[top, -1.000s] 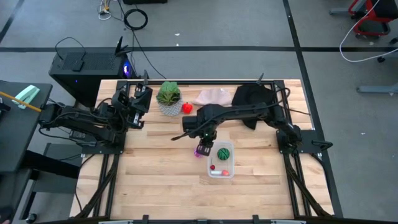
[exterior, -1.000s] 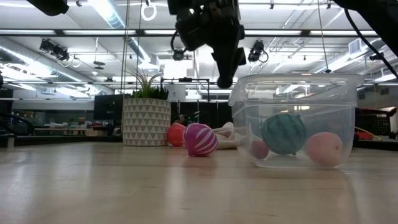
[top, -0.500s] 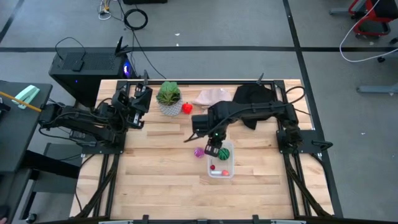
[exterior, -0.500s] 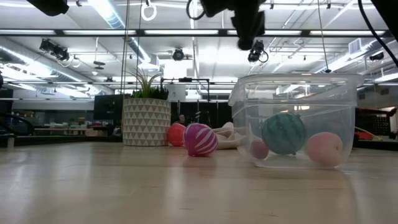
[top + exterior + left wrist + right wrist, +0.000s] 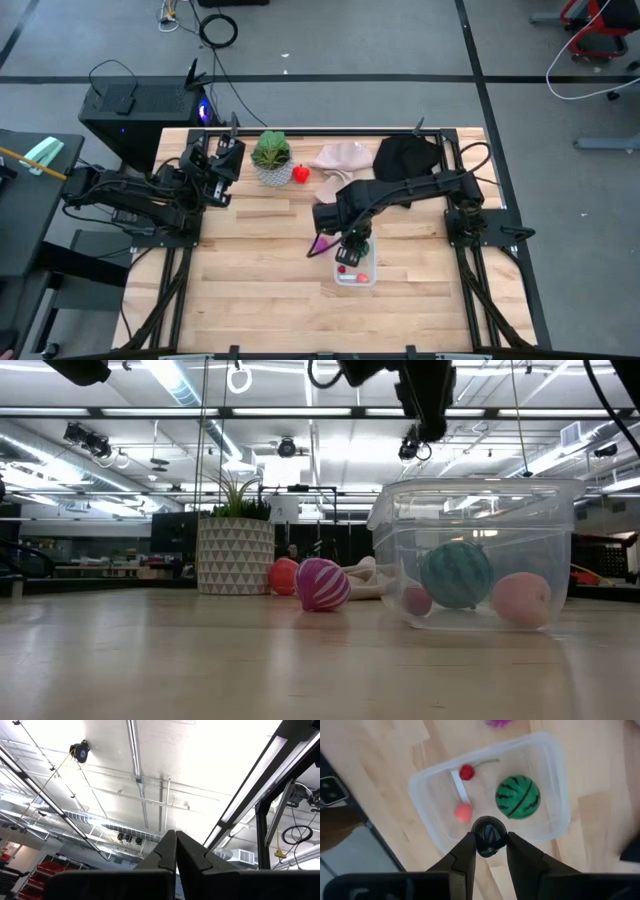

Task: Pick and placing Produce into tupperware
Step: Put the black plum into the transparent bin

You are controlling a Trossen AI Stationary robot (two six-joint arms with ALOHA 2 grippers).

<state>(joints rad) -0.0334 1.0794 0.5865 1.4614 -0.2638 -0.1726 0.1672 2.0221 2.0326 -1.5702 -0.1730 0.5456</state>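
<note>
Reaching over the surface's middle, the right claw [image 5: 490, 851] pinched a small dark round piece [image 5: 489, 835] above the clear tupperware [image 5: 547, 785], which held a striped green ball [image 5: 517, 796] and a cherry [image 5: 466, 771].

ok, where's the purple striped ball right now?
The purple striped ball sits on the table just outside the tupperware, between it and the potted plant in the low view.
</note>
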